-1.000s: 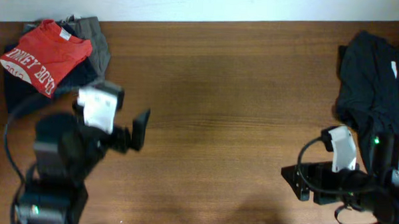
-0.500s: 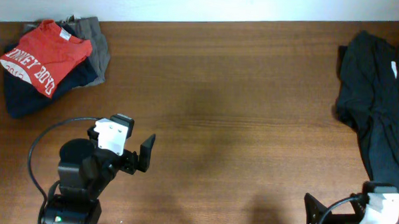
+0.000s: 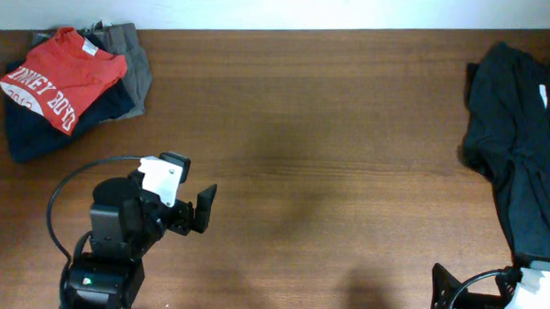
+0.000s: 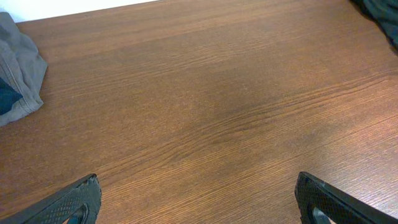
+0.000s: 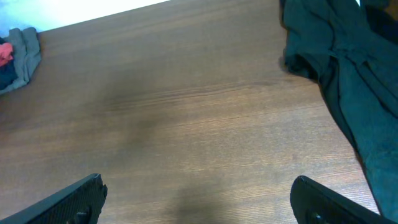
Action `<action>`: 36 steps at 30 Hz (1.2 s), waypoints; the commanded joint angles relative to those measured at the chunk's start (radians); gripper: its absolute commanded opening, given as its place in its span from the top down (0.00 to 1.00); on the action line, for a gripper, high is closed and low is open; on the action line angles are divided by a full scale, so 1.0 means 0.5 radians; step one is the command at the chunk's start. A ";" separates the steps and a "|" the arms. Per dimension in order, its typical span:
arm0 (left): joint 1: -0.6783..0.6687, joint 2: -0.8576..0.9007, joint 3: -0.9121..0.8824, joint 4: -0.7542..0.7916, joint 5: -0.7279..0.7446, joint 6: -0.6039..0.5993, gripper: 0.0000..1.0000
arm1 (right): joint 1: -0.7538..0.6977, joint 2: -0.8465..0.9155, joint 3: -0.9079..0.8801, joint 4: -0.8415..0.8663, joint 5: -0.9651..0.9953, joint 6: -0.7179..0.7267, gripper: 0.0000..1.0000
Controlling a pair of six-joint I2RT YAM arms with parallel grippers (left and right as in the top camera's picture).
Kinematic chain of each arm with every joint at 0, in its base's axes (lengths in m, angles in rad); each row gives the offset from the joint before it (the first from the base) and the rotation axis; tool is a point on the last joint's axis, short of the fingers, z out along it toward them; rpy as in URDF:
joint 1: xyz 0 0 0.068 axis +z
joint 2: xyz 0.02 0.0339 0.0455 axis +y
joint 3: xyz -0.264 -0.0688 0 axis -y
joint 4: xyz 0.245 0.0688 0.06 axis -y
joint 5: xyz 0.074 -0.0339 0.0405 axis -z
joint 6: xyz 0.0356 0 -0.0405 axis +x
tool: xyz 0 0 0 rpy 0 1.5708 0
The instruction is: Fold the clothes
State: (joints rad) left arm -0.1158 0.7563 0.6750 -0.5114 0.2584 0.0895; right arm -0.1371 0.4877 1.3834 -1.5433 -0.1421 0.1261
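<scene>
At 7 o'clock on the near edge: left gripper [image 3: 198,210], jaws spread wide, nothing held, pointing toward 3 o'clock over bare wood. At 5 o'clock, half out of the overhead view: right gripper [image 5: 198,186], likewise wide open and empty, only tabletop between the fingers in its wrist view.

Judged to be between garments: one pile folded, the next piece not yet picked up. Likely next move: reach the right arm toward 2 o'clock, take the dark garment [image 3: 519,135] by an edge or shoulder, drag it to the middle and spread it flat before any fold. Calls for a low pinch on thin, limp cloth, probably with both arms, one per corner, to avoid bunching. Risk of catching a single layer only.

From 2 to 4 o'clock along the right side: the dark garment, crumpled and unfolded, small white tag [image 3: 543,95] showing, lower end close by the right arm. At 10 o'clock in the far left corner: folded orange-red T-shirt [image 3: 62,78] with white lettering, lying on a navy garment [image 3: 33,132], grey garment [image 3: 136,62] touching behind it toward 11 o'clock.

Surface: brown wood-grain table [image 3: 331,129], matt, broad and bare through the middle. Beyond the far edge at 12 o'clock: a strip of white wall [image 3: 262,7]. Nothing more of the room shown.
</scene>
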 commanded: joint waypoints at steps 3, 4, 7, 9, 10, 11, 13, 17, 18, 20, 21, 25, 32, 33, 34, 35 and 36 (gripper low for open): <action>-0.005 0.030 -0.015 0.004 0.030 0.019 0.01 | -0.003 -0.008 0.001 0.005 0.047 0.013 0.01; -0.005 0.030 -0.015 0.004 0.030 0.019 0.01 | -0.003 -0.008 0.001 0.005 0.047 0.013 0.01; -0.005 0.030 -0.015 0.004 0.030 0.019 0.01 | -0.003 -0.008 0.001 0.005 0.047 0.013 0.01; -0.005 0.030 -0.015 0.004 0.030 0.019 0.01 | -0.003 -0.008 0.001 0.005 0.047 0.012 0.01; -0.005 0.030 -0.015 0.004 0.030 0.019 0.01 | -0.003 -0.008 0.001 0.003 0.047 0.013 0.01; -0.005 0.030 -0.015 0.004 0.030 0.019 0.01 | -0.003 -0.008 0.001 -0.004 0.047 0.013 0.01; -0.005 0.030 -0.015 0.004 0.030 0.019 0.01 | -0.003 -0.008 0.001 -0.001 0.049 0.011 0.01; -0.005 0.030 -0.015 0.004 0.030 0.019 0.01 | -0.003 -0.008 0.000 0.065 0.137 -0.013 0.01; -0.005 0.030 -0.015 0.004 0.030 0.019 0.01 | -0.003 -0.008 -0.008 0.101 0.135 -0.027 0.01; -0.005 0.030 -0.015 0.004 0.030 0.019 0.01 | 0.001 -0.008 -0.073 0.211 0.136 -0.037 0.01; -0.005 0.030 -0.015 0.004 0.030 0.019 0.01 | 0.001 -0.018 -0.142 0.306 0.136 -0.044 0.01; -0.005 0.030 -0.015 0.004 0.030 0.019 0.01 | 0.001 -0.205 -0.601 0.769 0.128 -0.095 0.01; -0.005 0.030 -0.016 0.004 0.030 0.019 0.01 | 0.121 -0.681 -1.571 1.598 -0.016 -0.094 0.01; -0.005 0.030 -0.015 0.004 0.030 0.019 0.01 | 0.162 -0.730 -1.675 1.711 -0.015 -0.094 0.01; -0.005 0.030 -0.015 0.004 0.030 0.019 0.01 | 0.218 -0.800 -1.828 1.886 -0.016 -0.094 0.01; -0.005 0.030 -0.015 0.004 0.030 0.019 0.01 | 0.258 -0.861 -1.962 2.039 -0.016 -0.094 0.01; -0.005 0.030 -0.015 0.004 0.030 0.019 0.01 | 0.275 -0.901 -2.048 2.132 -0.016 -0.093 0.01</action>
State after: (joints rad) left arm -0.1158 0.7708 0.6739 -0.5106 0.2584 0.0898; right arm -0.0402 0.1040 0.4721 -0.5636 -0.1329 0.0795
